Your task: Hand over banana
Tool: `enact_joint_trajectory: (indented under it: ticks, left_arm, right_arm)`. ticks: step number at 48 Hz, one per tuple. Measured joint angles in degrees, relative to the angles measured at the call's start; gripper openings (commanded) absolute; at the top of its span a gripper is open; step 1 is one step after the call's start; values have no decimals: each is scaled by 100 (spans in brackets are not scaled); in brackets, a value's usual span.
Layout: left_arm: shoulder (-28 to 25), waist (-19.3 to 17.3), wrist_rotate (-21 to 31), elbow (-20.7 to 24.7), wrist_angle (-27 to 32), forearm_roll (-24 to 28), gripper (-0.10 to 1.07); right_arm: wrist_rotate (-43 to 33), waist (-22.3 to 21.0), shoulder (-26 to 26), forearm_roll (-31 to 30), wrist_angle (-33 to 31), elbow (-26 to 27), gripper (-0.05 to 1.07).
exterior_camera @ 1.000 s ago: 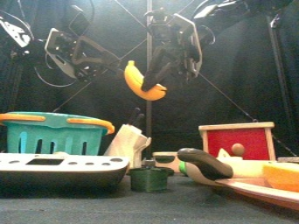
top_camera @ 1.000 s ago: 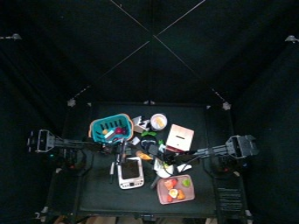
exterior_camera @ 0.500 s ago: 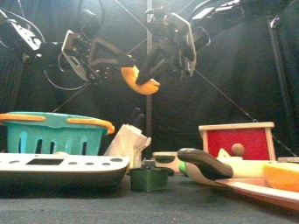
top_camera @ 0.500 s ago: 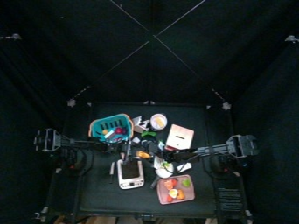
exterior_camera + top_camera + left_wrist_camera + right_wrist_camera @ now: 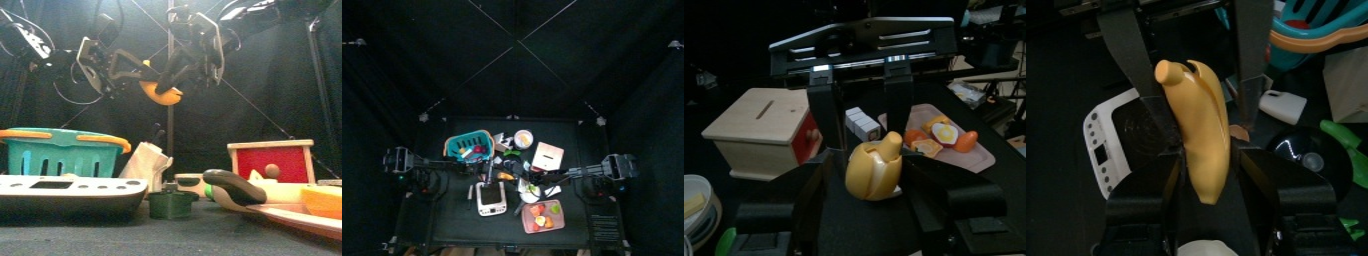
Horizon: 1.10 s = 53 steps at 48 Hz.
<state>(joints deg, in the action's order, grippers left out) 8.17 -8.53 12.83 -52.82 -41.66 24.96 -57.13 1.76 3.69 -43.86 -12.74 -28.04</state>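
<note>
Handover caught mid-air above the cluttered black table [image 5: 174, 238]. Left gripper [image 5: 110, 62] comes in from the left at banana height, jaws spread around the near tip of the curved yellow plastic banana [image 5: 162, 88]; in its wrist view the banana's end [image 5: 874, 166] sits between the pads, but whether they are pressing yet I cannot tell. Right gripper [image 5: 187, 62] has its jaws closed on the banana's body [image 5: 1199, 125] and carries the weight, so the fruit hangs clear of everything below; judged purpose: keep it steady until the left closes.

Under them, left to right: teal slatted basket with orange rim [image 5: 56, 150], white-and-black calculator-like device [image 5: 67, 190], small dark green cup [image 5: 171, 203], red wooden box with pale lid [image 5: 271, 160], orange piece on a pink tray [image 5: 322, 200]. All untouched, well below the exchange.

Writing: none legible; keypad markings on the device [image 5: 1109, 135] too small to read
</note>
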Motion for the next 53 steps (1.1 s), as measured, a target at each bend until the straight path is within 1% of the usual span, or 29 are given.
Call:
enact_joint_trajectory:
  ticks: [12, 25, 30, 42, 45, 53]
  left_arm:
    - [9, 0, -18, 0, -53, -9, 59]
    - [9, 0, 0, 0, -114, -9, 58]
    - [9, 0, 9, 0, -114, -9, 58]
    - [9, 0, 9, 0, -114, -18, 58]
    - [9, 0, 18, 0, -114, -18, 58]
    - [9, 0, 9, 0, -114, -18, 58]
  right_arm:
    - [-9, 0, 18, -35, 18, -26, 59]
    - [-18, -9, 35, 0, 176, -44, 61]
    - [-18, -18, 35, 9, 299, -88, 68]
    - [-18, 0, 35, 9, 422, -141, 103]
    - [-9, 0, 44, 9, 439, -176, 105]
    - [0, -9, 44, -9, 439, -202, 104]
